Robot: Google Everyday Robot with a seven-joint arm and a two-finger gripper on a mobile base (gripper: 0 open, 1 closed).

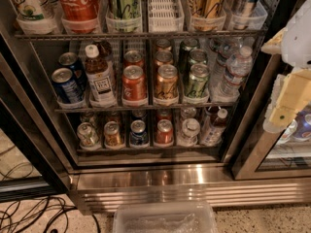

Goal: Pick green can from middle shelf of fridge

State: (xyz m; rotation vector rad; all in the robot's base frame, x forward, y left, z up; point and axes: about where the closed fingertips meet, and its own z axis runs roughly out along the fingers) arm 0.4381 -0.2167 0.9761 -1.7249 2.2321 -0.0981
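The fridge (pixel 146 178) stands open in front of me, with a steel frame and wire racks. The middle shelf (pixel 104 109) holds lanes of blue cans, a bottle of brown drink, red cans, copper-orange cans and water bottles. Three green cans stand in one lane, right of the copper-orange cans: the front green can (pixel 196 80), one behind it (pixel 197 57) and one at the back (pixel 187 45). My gripper (pixel 283 111), white and pale yellow, hangs at the right edge of the view, outside the shelf, well right of the green cans and about level with them.
Water bottles (pixel 234 71) stand right beside the green lane. The top rack holds tall cans, a slim green-and-black can (pixel 124 4) and an empty white tray (pixel 164 6). The bottom rack holds small cans. A clear plastic bin (pixel 165 218) and cables (pixel 29 212) lie on the floor.
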